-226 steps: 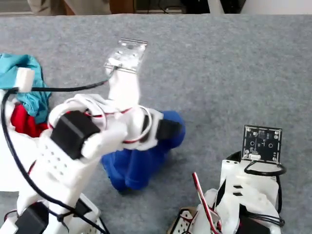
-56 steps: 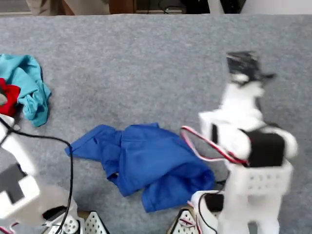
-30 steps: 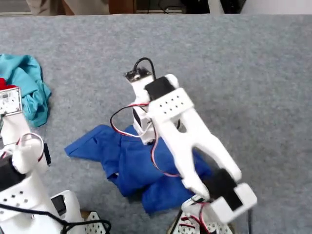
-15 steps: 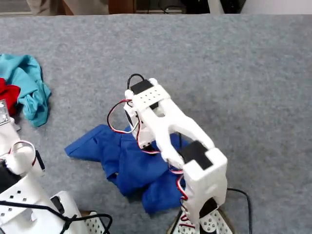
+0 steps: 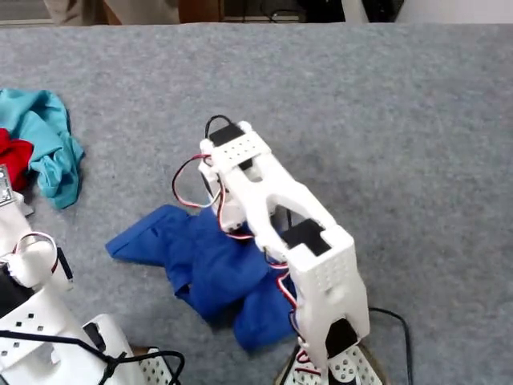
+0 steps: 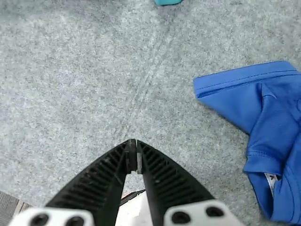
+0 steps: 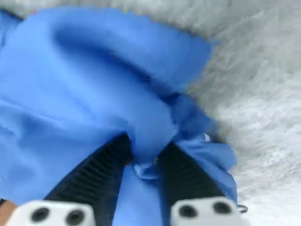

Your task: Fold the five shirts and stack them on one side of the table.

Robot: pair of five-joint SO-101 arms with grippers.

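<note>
Right arm dropped onto the blue shirt [image 5: 200, 269], lying front-centre on the desk [image 5: 401, 120]; right claw [image 7: 143, 157] pinches its far edge. Left claw [image 6: 132, 157] closed, empty, nearer its free left end.

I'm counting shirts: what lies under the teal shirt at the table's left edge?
A red shirt pokes out from under the teal shirt. Whatever else lies beneath the teal cloth is covered and cannot be seen.

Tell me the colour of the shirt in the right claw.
Solid blue cloth shirt, best seen in the right wrist view.
</note>
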